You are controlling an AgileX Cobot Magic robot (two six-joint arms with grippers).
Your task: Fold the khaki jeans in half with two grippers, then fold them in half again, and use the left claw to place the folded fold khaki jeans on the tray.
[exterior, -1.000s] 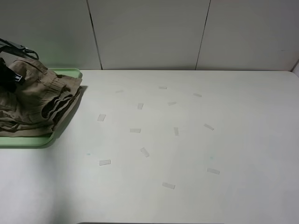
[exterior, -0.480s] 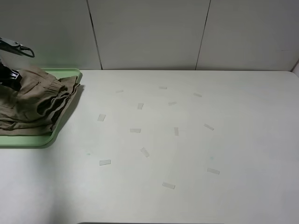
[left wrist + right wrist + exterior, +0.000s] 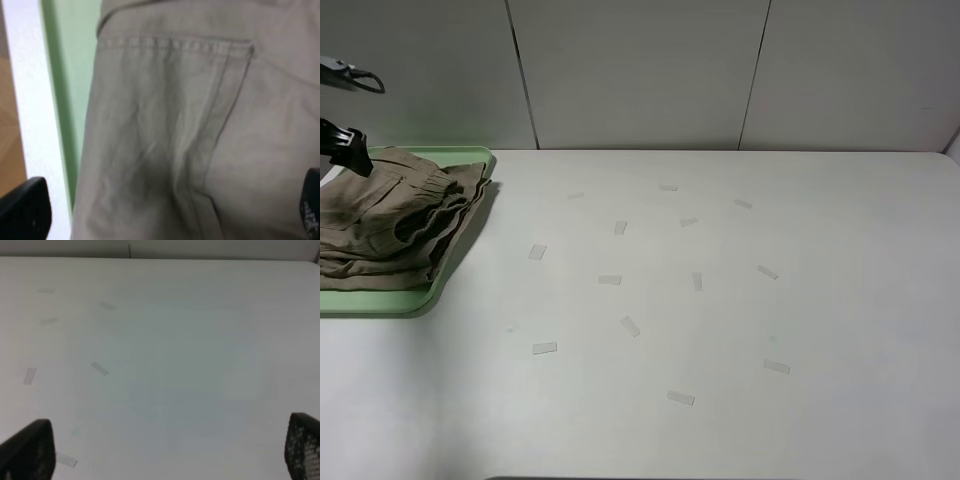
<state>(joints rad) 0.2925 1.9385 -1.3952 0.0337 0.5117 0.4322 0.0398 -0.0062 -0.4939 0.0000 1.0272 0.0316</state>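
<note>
Lying folded on tray (image 3: 460, 262), khaki jeans (image 3: 390, 225); left gripper (image 3: 345, 150) released, jaws spread, just above jeans' far edge.

We find no readable text, label, brand, number or sign anywhere: the jeans (image 3: 200, 125), the tray (image 3: 460, 155) and the worktop (image 3: 740, 320) carry nothing legible.

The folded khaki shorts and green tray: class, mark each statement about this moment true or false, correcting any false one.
1. The folded tan cotton khaki jeans lie on the pale mint-green plastic tray. True.
2. The left claw grips the cloth. False: its jaws are apart, holding nothing.
3. The tray sits mid-table. False: it is at the white table's left edge.
4. The right gripper is open over bare table. True.
</note>
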